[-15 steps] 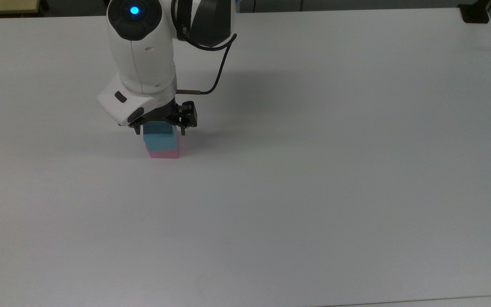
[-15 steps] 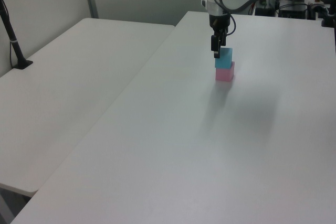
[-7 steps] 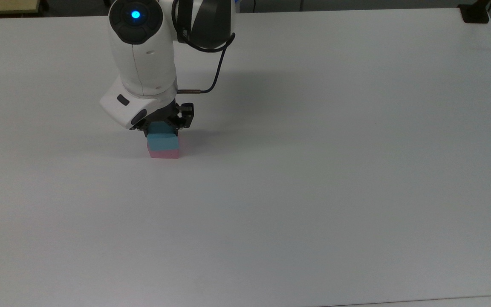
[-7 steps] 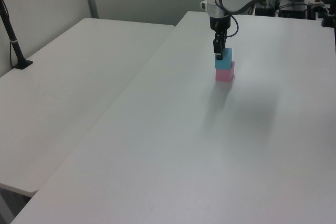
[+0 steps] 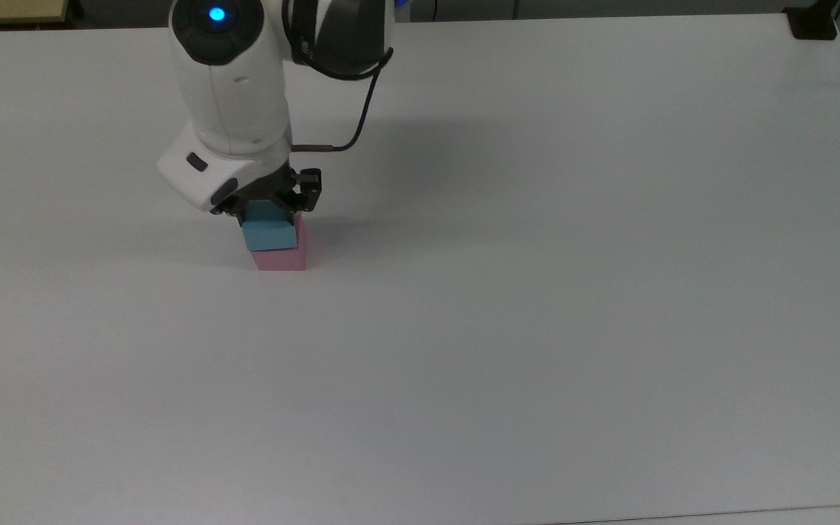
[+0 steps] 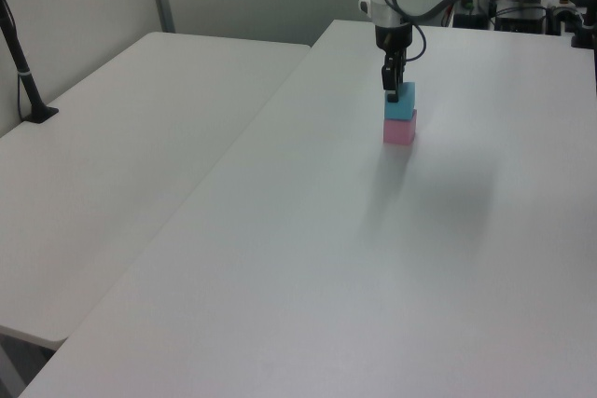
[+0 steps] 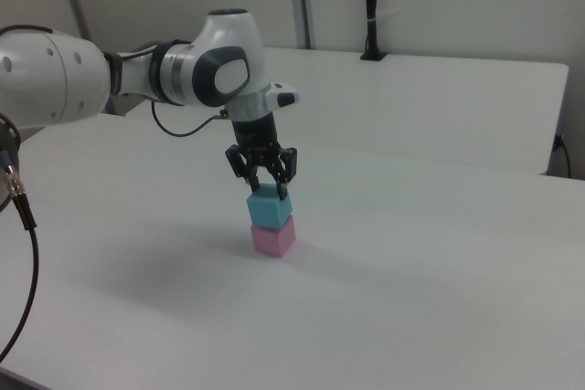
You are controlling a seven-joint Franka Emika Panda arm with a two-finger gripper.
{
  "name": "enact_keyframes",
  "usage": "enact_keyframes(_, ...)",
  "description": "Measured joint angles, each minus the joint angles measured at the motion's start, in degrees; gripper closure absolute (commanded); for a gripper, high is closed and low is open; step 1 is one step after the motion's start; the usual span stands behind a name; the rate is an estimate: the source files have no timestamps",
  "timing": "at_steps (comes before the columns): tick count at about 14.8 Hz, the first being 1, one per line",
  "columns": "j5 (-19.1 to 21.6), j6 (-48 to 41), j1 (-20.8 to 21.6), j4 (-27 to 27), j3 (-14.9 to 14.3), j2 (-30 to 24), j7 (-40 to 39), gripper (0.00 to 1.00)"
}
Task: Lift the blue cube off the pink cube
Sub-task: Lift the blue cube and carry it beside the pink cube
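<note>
The blue cube (image 7: 270,207) is seen directly above the pink cube (image 7: 273,238), offset a little toward the right view's left, and whether the two are touching cannot be told. The pink cube is set flat on the desk (image 5: 537,292), toward the top view's upper left. The gripper (image 7: 265,191) is positioned straight over the stack, its jaws brought down on either side of the blue cube. A second desk (image 6: 121,156) is found at the left view's left.
</note>
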Motion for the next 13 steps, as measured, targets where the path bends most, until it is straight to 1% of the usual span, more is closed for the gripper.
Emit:
enact_keyframes(4,0.2,-4.0,-2.1,0.0,-0.7,-3.3,-3.0,0.71)
enact_keyframes(5,0.6,-4.3,-2.5,0.0,-1.5,-3.8,-4.2,0.71)
enact_keyframes(7,1.7,-4.4,-3.4,-0.1,-4.1,-4.0,-7.8,0.7)
enact_keyframes(9,2.5,-4.1,-5.9,-0.1,-6.0,-3.5,-11.4,0.69)
enact_keyframes(11,2.6,-2.2,-9.7,0.0,-6.3,-2.2,-15.1,0.68)
enact_keyframes(13,2.8,1.9,-12.4,0.0,-6.4,0.0,-18.5,0.68)
